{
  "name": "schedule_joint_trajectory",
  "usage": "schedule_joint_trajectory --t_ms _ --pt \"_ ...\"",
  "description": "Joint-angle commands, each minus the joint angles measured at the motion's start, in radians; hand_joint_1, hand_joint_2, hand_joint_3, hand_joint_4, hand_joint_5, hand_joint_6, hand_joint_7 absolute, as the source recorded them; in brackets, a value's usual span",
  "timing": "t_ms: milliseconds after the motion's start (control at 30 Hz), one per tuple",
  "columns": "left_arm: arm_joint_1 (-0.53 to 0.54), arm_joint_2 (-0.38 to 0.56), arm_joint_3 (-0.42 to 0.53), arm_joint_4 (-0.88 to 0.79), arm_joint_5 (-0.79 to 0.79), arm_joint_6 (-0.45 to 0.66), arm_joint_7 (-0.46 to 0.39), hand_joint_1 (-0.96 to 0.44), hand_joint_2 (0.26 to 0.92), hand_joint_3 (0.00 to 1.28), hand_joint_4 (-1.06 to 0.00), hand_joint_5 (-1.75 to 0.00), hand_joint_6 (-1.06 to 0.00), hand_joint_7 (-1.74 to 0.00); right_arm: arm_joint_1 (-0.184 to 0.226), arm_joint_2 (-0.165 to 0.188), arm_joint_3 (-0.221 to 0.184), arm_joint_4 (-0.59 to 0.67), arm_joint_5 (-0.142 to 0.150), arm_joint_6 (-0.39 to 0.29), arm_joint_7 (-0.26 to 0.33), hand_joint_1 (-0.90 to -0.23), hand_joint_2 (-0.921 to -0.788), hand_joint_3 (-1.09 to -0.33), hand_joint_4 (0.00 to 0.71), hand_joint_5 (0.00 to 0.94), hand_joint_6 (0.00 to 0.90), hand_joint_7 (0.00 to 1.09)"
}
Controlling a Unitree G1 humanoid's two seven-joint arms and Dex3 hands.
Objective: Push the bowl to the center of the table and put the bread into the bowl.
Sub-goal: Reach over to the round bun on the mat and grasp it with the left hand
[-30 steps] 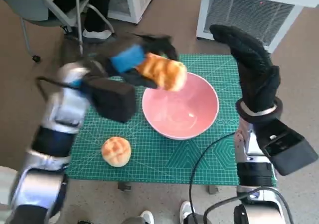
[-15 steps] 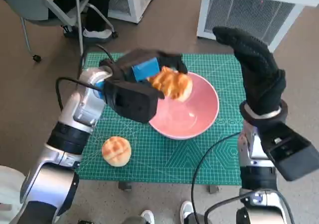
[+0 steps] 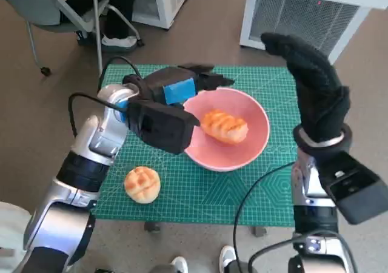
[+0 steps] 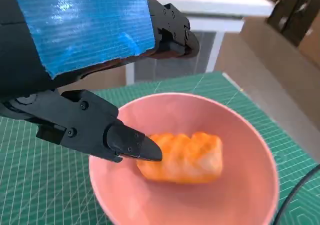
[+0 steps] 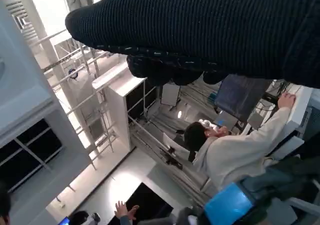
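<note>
Long bread [image 3: 224, 126] lies inside the pink bowl [image 3: 254, 148], mid-surface. Left hand [image 3: 179, 86], fingers spread and empty, hovers over the bowl's far-left rim. Right hand [image 3: 314, 91], open, is raised beyond the surface's right edge; a round bun [image 3: 142, 184] sits near the front-left edge.

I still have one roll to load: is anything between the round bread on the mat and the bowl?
Nothing rests on the mat between them. The round bread lies on the green mat, apart from the pink bowl. The left hand hangs open over the bowl's far rim, and the ridged bread already takes up the bowl's middle.
</note>
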Motion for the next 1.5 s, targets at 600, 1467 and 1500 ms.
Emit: schedule_joint_trajectory --t_ms 600,1467,1500 --pt "0.447 0.277 0.273 -0.434 -0.208 -0.122 -0.031 -0.31 0.880 0.01 -0.21 -0.04 -0.33 -0.07 0.042 0.006 0.016 -0.014 0.020 0.023 0.008 -0.625 -0.921 -0.837 -0.001 0.428 -0.001 0.60" --pt "0.805 0.358 0.284 -0.532 -0.152 -0.040 -0.050 -0.27 0.884 0.00 -0.28 0.00 -0.38 -0.07 0.012 0.011 0.014 0.050 0.079 0.023 0.072 -0.614 -0.921 -0.820 -0.001 0.431 -0.001 0.62" --pt "0.803 0.355 0.276 -0.525 -0.150 -0.038 -0.050 -0.27 0.884 0.00 -0.28 0.00 -0.38 -0.07 0.011 0.011 0.014 0.051 0.081 0.023 0.074 -0.613 -0.921 -0.819 -0.001 0.431 -0.001 0.63"
